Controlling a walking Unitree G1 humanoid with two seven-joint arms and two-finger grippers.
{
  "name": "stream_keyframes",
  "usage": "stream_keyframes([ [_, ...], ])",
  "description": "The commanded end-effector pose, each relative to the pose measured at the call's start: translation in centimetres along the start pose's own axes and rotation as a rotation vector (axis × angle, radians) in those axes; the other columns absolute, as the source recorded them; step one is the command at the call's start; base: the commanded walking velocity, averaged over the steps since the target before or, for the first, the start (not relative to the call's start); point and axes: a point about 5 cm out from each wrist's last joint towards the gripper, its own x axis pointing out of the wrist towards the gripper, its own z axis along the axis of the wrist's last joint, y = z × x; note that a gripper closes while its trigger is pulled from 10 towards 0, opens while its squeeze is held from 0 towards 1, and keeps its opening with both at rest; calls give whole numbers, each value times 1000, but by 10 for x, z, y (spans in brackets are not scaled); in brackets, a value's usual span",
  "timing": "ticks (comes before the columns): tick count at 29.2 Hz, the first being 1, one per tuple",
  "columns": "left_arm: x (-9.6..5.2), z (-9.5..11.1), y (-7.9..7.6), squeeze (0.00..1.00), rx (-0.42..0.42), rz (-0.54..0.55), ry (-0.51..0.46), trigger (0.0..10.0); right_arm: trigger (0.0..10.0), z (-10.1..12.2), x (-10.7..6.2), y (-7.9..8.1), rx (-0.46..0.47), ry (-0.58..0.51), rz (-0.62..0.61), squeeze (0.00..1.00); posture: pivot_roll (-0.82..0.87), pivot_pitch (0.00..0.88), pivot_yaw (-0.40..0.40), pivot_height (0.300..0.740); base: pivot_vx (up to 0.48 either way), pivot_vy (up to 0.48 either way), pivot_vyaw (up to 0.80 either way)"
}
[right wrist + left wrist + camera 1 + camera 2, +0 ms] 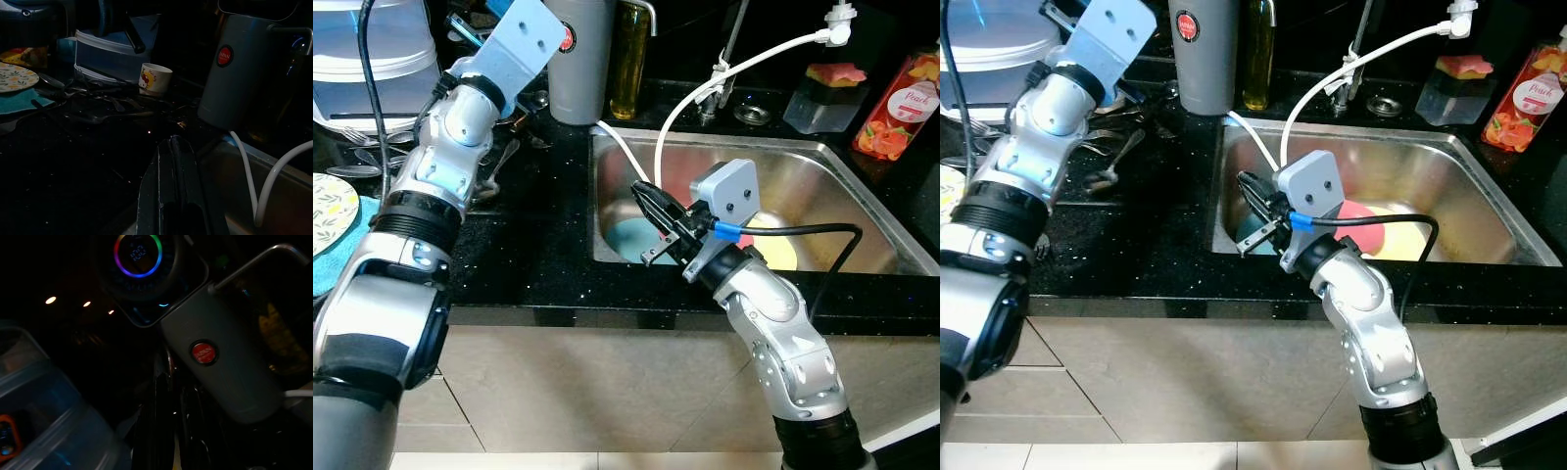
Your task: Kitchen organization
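My right gripper [649,223] hangs over the left end of the steel sink [822,162], its black fingers [171,196] pressed together with nothing between them. Below it in the basin lies a blue dish [628,238], and a yellow plate [781,250] with a pink-red item [1363,212] lies further right. My left arm reaches to the back of the counter beside a grey flask [578,59] with a red badge [204,353]. The left gripper [166,431] shows as dark shapes close to that flask. Loose cutlery [1111,147] lies on the black counter under the left arm.
A white hose [705,88] loops from the tap into the sink. An oil bottle [628,59], a sponge holder [827,93] and a peach bottle [901,108] line the back. A clear container [372,59], a small cup [155,78] and a floral plate [328,211] stand at left.
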Motion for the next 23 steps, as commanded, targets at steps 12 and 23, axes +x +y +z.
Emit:
stream_keyframes([
  [12,0,10,-19,0,-445,-177,-31,10000,10000,-1,2,-9,21,-9,-73,0,227,30,-38,740,0,0,0],
  [23,-3,24,-33,0,-609,-473,-77,10000,10000,1,5,-17,44,-31,-140,0,239,30,-40,740,0,0,0],
])
